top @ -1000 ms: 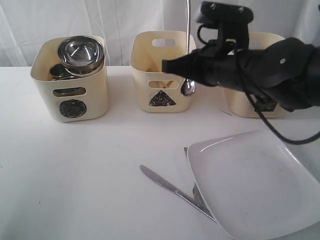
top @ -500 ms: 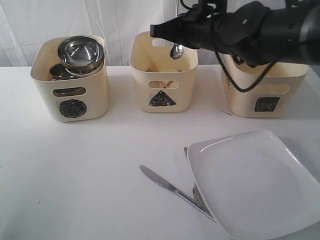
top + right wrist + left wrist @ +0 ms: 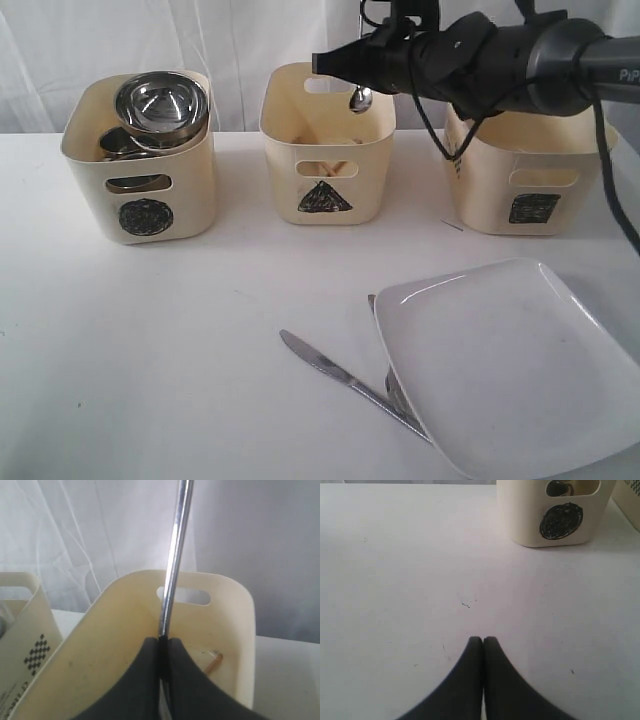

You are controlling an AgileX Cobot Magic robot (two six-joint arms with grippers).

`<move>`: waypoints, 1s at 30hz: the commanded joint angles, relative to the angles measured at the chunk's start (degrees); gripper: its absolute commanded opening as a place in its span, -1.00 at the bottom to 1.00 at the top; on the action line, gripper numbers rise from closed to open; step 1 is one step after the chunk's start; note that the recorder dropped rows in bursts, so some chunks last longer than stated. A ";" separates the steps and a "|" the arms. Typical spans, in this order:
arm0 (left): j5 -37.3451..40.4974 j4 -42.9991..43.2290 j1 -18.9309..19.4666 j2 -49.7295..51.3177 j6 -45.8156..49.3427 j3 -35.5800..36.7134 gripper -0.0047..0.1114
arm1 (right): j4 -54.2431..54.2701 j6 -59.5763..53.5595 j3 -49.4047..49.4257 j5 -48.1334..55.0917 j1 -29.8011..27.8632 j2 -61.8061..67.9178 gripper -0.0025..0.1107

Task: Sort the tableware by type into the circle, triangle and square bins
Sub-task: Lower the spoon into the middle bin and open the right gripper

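The spoon (image 3: 360,98) has moved from in front of the triangle bin (image 3: 327,150) and now hangs over its opening. The left pincer (image 3: 483,641) is pressed together, empty, above the table (image 3: 420,555). The right pincer (image 3: 162,647) pinches the spoon's handle. Farther right lies the plate (image 3: 510,370).

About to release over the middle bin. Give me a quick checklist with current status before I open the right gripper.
1. Right gripper shut on the spoon: ok.
2. Spoon hanging over the triangle bin: ok.
3. Spoon's bowl below the bin rim: cannot tell, depth is unclear.
4. Room inside the bin, only chopsticks seen: ok.
5. Left gripper shut, over bare table near the circle bin, out of the way: ok.
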 commanded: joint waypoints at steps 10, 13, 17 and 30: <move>-0.24 -0.33 0.17 -0.24 -0.24 0.30 -0.92 | -0.01 -0.04 -13.32 7.50 -2.08 8.99 -0.96; -0.24 -0.33 0.17 -0.24 -0.24 0.30 -0.92 | 0.12 0.92 -15.95 8.73 -2.08 12.02 -0.96; -0.24 -0.33 0.17 -0.24 -0.24 0.30 -0.92 | 0.28 0.92 -17.54 9.54 -2.08 15.38 -0.96; -0.24 -0.33 0.17 -0.24 -0.24 0.30 -0.92 | 0.28 1.65 -17.54 18.47 -2.08 16.00 -0.63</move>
